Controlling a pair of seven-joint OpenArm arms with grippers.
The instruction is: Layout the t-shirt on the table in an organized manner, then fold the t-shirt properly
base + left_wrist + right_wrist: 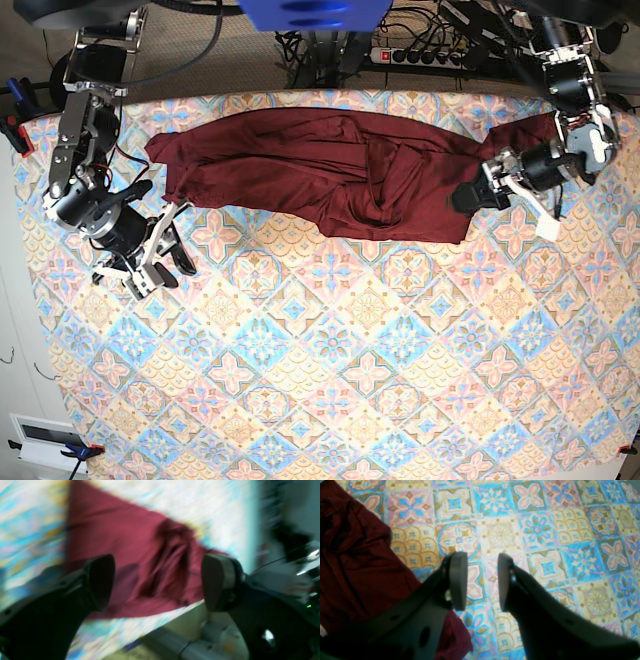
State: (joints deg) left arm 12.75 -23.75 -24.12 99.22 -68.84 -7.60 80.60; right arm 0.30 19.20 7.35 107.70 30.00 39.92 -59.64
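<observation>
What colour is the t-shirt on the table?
Plain dark maroon t-shirt, no print; clearest in the base view.

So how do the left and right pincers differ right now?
The left pincer gapes wide over the t-shirt near the table's far edge; the right pincer is only partly open, over bare patterned cloth beside the shirt's other end. The left wrist view is blurred, the right sharp. Both are empty.
</observation>
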